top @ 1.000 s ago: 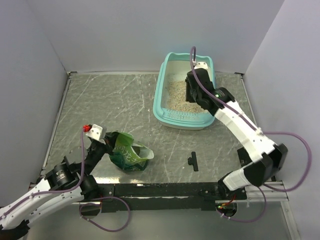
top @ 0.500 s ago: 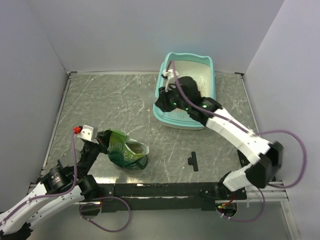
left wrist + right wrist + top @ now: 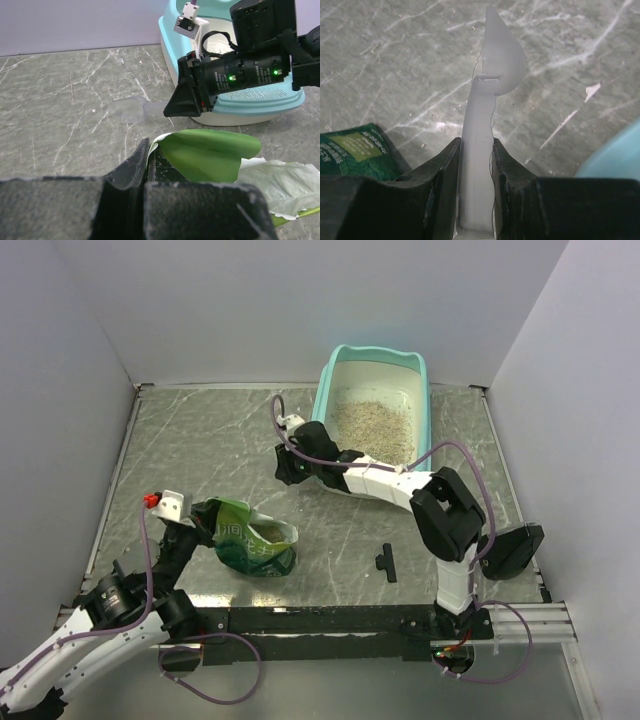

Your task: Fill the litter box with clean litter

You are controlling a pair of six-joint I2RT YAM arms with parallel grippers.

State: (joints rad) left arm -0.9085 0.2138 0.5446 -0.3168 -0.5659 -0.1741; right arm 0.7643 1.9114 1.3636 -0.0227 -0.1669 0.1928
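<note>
Grey marbled table (image 3: pixel 200 450) enclosed by plain pale walls (image 3: pixel 250 310).

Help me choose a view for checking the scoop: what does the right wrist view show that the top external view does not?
Only the right wrist view: the clear scoop clamped in the right gripper, bowl empty. Only the top external view: the clean litter in the litter box, the left gripper holding the green pouch, a small black piece. Both: the pouch, a teal edge of the box, the table.
</note>
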